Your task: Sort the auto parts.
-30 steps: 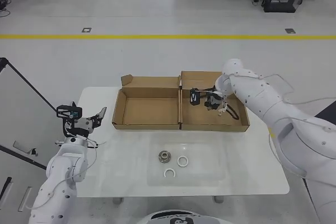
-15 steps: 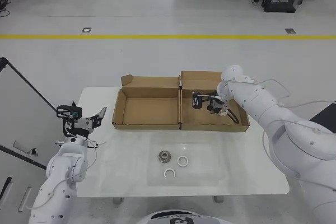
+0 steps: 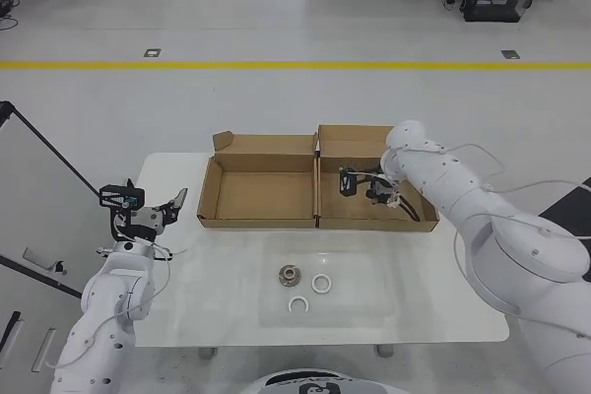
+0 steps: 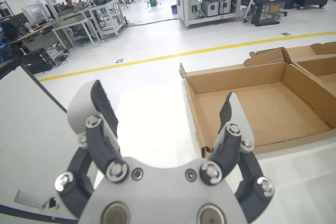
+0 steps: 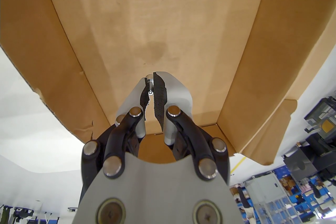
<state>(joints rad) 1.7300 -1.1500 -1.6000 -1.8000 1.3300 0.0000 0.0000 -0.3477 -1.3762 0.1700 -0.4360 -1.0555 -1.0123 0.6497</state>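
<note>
Small silver threaded screw (image 5: 150,86): sits pinched between the ridged black pads of the right gripper (image 5: 150,78), just below the middle of the right wrist frame. Pressed together on the screw's shank there, tips almost meeting. Hangs over the bare brown floor of the right cardboard box (image 5: 262,51), with side walls rising at the left and right of that frame; whether touching the floor or just clear of it, cannot tell.

In the top view, places that box (image 3: 374,226) right of centre in the upper half, edge to edge with the left cardboard box (image 3: 258,223), both open-topped, flaps up along the far side.

Lower centre of the top view, on the white table (image 3: 424,286), well apart from the claw: a round grey metal hub (image 3: 290,275), a white plastic ring (image 3: 322,284) just to its right, a second white ring (image 3: 298,304) just below.

Left gripper (image 4: 163,89): spread wide, nothing between the pads, at the lower middle of the left wrist frame, hovering by the table's left edge and pointing level past the left box, toward the far floor.
</note>
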